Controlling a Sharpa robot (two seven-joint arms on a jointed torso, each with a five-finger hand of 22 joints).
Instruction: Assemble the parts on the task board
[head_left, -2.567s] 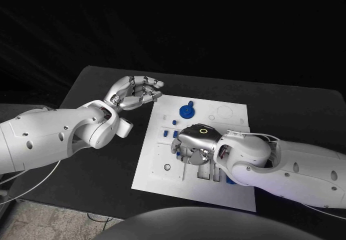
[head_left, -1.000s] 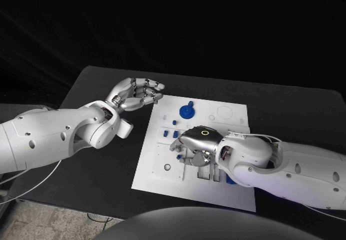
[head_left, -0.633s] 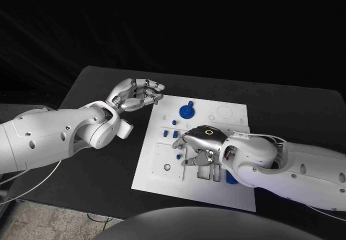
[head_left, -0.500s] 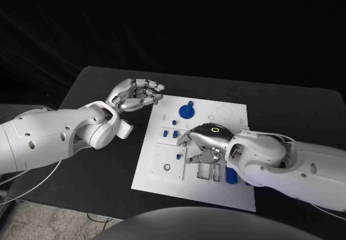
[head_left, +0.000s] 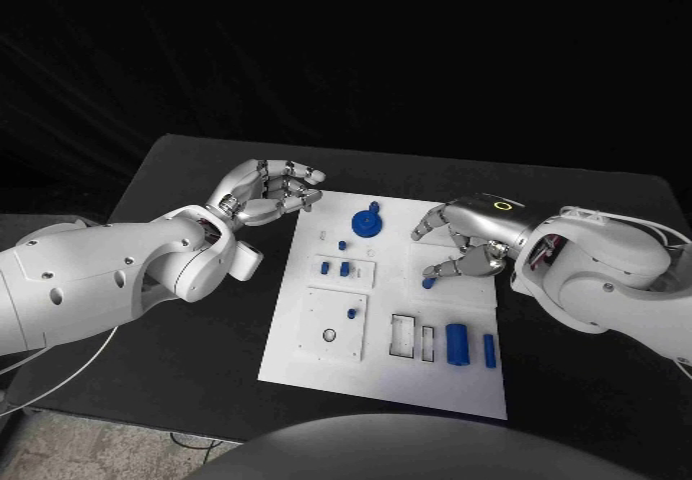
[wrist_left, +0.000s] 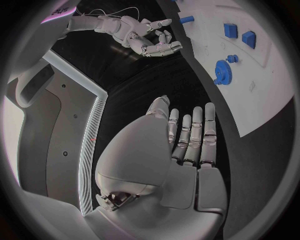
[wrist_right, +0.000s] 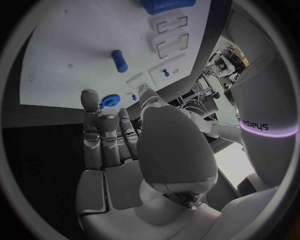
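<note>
The white task board (head_left: 325, 362) lies in the middle of the table. A blue gear (head_left: 371, 222) (wrist_left: 222, 73) sits at its far edge, with two small blue blocks (head_left: 336, 268) just nearer. A small blue peg (head_left: 428, 283) (wrist_right: 119, 61) stands mid-board. A blue cylinder (head_left: 459, 343) and a thin blue piece (head_left: 490, 350) lie near the front right, beside two pale slots (head_left: 415, 337). My right hand (head_left: 469, 240) (wrist_left: 140, 37) hovers above the board's far right, fingers apart and holding nothing. My left hand (head_left: 267, 192) hangs at the board's far left corner, loosely curled and holding nothing.
A square plate with a round hole (head_left: 335, 322) lies on the board's near left. The black table (head_left: 188, 330) extends left of the board and behind it. My left forearm (head_left: 101, 275) lies across the table's left side.
My right hand has moved from the board's near middle to the far right, uncovering the slots and the blue cylinder. The left hand has hardly moved.
</note>
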